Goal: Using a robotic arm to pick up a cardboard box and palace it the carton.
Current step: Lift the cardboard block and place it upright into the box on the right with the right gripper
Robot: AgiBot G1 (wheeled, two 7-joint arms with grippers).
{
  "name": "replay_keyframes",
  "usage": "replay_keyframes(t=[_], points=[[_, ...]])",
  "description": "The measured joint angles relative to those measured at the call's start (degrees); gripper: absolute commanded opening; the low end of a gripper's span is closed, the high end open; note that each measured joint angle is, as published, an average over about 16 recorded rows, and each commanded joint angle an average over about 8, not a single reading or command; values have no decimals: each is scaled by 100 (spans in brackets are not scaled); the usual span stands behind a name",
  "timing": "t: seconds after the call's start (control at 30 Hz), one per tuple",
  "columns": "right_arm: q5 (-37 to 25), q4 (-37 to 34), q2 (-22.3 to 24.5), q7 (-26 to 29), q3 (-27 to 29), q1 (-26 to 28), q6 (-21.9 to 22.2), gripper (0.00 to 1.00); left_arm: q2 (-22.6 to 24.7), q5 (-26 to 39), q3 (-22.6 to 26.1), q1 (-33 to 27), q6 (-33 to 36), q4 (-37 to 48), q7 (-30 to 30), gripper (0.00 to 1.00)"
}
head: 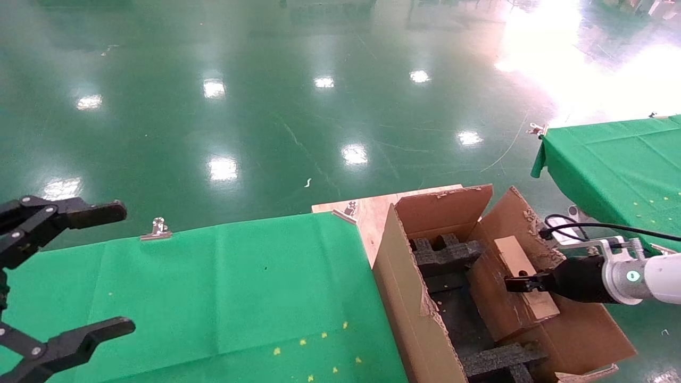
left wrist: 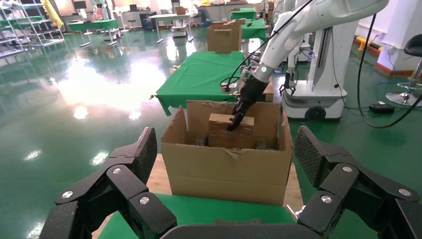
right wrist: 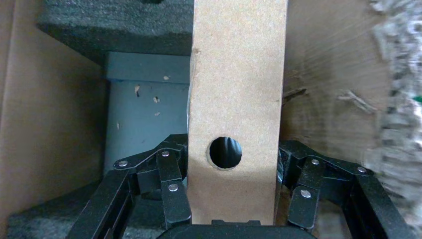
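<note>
Gripping cardboard box [right wrist: 234, 99], holed face wrist- and head-visible.

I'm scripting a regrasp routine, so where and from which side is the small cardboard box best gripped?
Grip the cardboard box across its narrow width at the middle near the round hole, coming from above along its length. The right tool is shut on it there, pinching the flat long sides, inside the carton.

Head looks down, left wrist faces carton [left wrist: 226, 164], right wrist inside

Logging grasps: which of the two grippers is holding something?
The right gripper, clamped on the small brown cardboard box; the black left gripper is open.
</note>
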Motion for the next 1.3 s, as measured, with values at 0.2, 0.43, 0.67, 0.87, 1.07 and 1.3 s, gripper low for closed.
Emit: replay_keyframes(t=[0.2, 0.43, 0.67, 0.87, 1.07, 1.3], points=[[74, -453, -314, -232, 25, -144, -16, 0, 0, 0, 0, 0, 0, 0, 0, 100], [134, -919, -646, -494, 55, -274, -43, 0, 0, 0, 1, 0, 0, 0, 0, 100], [179, -1253, -881, -674, 85, -357, -94, 52, -1, -1, 1, 0, -1, 1, 1, 100], [203, -1362, -956, -729, 100, -382, -128, 100, -1, -1, 1, 1, -1, 1, 1, 100], [209, -1365, -959, -742, 102, -378, -143, 100, -1, -1, 1, 1, -2, 2, 1, 100], [214, -1340, -933, -757, 108, -344, -159, 100, -1, -2, 1, 1, -1, 2, 1, 100]])
